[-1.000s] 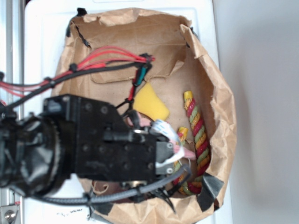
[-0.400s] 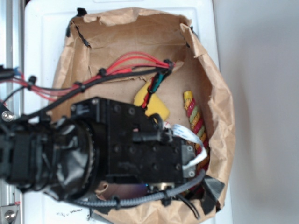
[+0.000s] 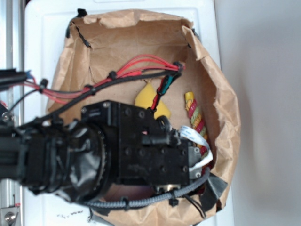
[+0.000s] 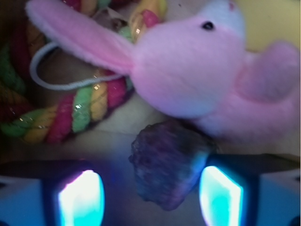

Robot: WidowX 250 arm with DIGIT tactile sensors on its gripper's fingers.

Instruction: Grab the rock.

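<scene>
White counter (image 3: 42,42) carries a crumpled brown paper tray (image 3: 225,99) with raised, torn walls; all the objects lie inside it.

Rock (image 4: 165,167): a dark, pitted lump seen in the wrist view, lying on the paper floor between the two lit fingertips (image 4: 81,200). Its upper edge sits against, or just under, the head of the pink plush rabbit (image 4: 188,70); contact cannot be confirmed. In the exterior view the rock is hidden beneath the arm.

Claw (image 4: 149,197): jaws apart, one on each side of the rock, neither visibly touching it. The rock lies nearer the right-hand pad than the left.

Surroundings: a striped rope toy (image 4: 70,110) curls to the left of the rock, with a white cord loop (image 4: 47,70) beside it. A yellow sponge wedge (image 3: 150,101) shows partly above the arm body in the exterior view.

Change noted: over the last second the arm has advanced rightward and deeper over the tray, now covering the rabbit that was visible earlier.

Assessment: approach appears complete and the rock is bracketed. Closing is judged the remaining step. Risk: the rabbit's fabric lies close enough to be pinched along with the rock.
</scene>
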